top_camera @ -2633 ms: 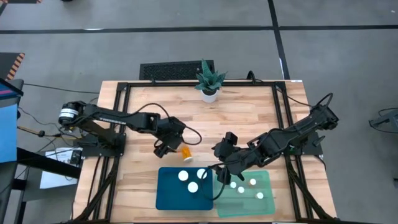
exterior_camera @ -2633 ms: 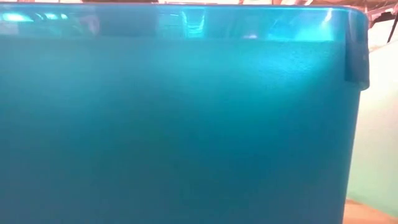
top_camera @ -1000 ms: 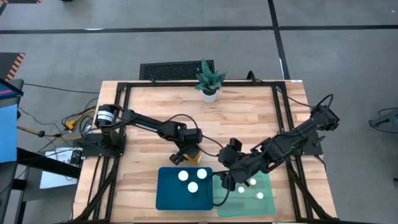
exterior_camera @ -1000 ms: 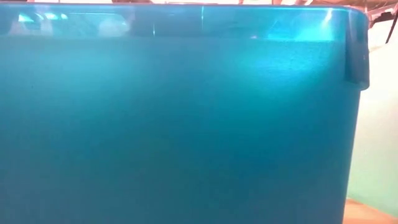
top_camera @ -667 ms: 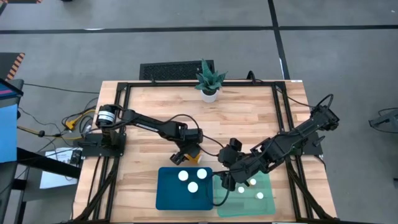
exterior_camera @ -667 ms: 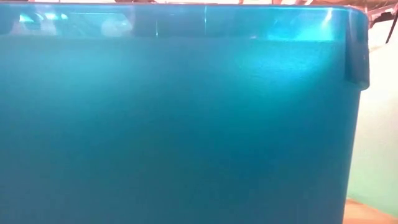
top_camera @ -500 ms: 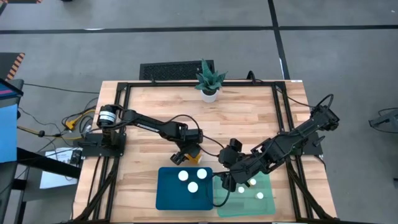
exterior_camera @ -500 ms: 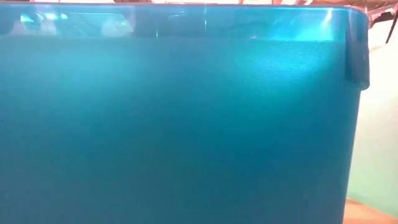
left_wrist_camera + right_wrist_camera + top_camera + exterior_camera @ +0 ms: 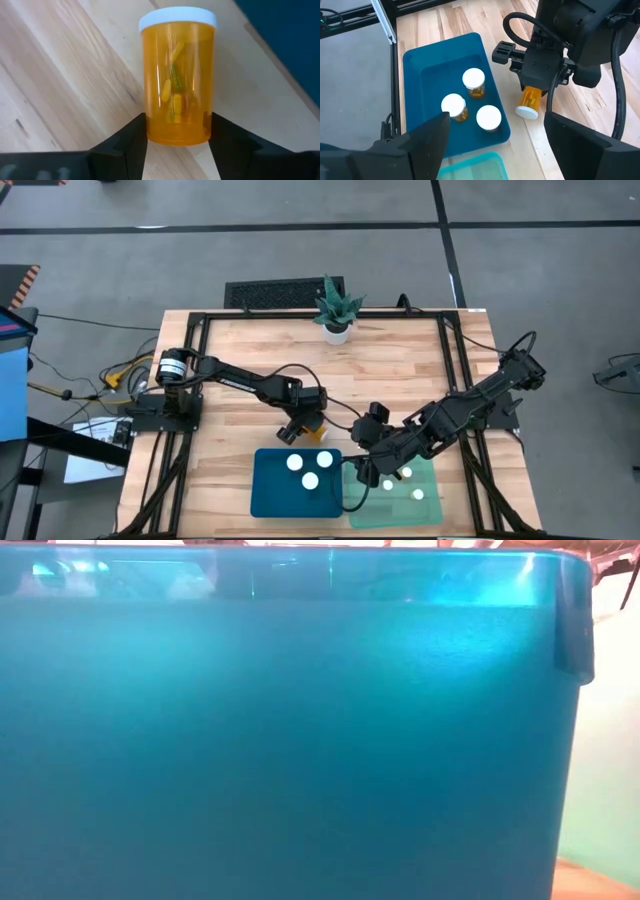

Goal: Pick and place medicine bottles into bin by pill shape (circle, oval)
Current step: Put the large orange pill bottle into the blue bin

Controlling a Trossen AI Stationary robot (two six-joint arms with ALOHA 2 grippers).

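Note:
An amber medicine bottle (image 9: pixel 177 80) with a white cap and long yellow pills lies on its side on the wood, just behind the dark blue tray (image 9: pixel 270 490). It also shows in the high view (image 9: pixel 314 423) and the right wrist view (image 9: pixel 529 101). My left gripper (image 9: pixel 300 426) is shut on it. Three white-capped bottles (image 9: pixel 472 80) stand in the blue tray. More stand in the mint green tray (image 9: pixel 430 505). My right gripper (image 9: pixel 364 470) is open and empty above the gap between the two trays. My left gripper pinches the bottle's amber body near its bottom end (image 9: pixel 176 134) between its two fingers (image 9: pixel 131 142), one on each side. The fingers point nearly straight down and close across the bottle. The bottle lies on its side, cap (image 9: pixel 177 17) pointing away from the gripper.
A white pot with a green spiky plant (image 9: pixel 336 308) stands at the far edge, with a black grille (image 9: pixel 272 292) behind the table. The blue tray's wall (image 9: pixel 300 740) fills the low view, with the green tray (image 9: pixel 605 790) at its right. Bare wood lies to the left and right.
My left gripper went toward the table's right, to the lying bottle, and has kept still there over the last second. My right gripper went a little toward the near edge, over the trays, and has since kept still.

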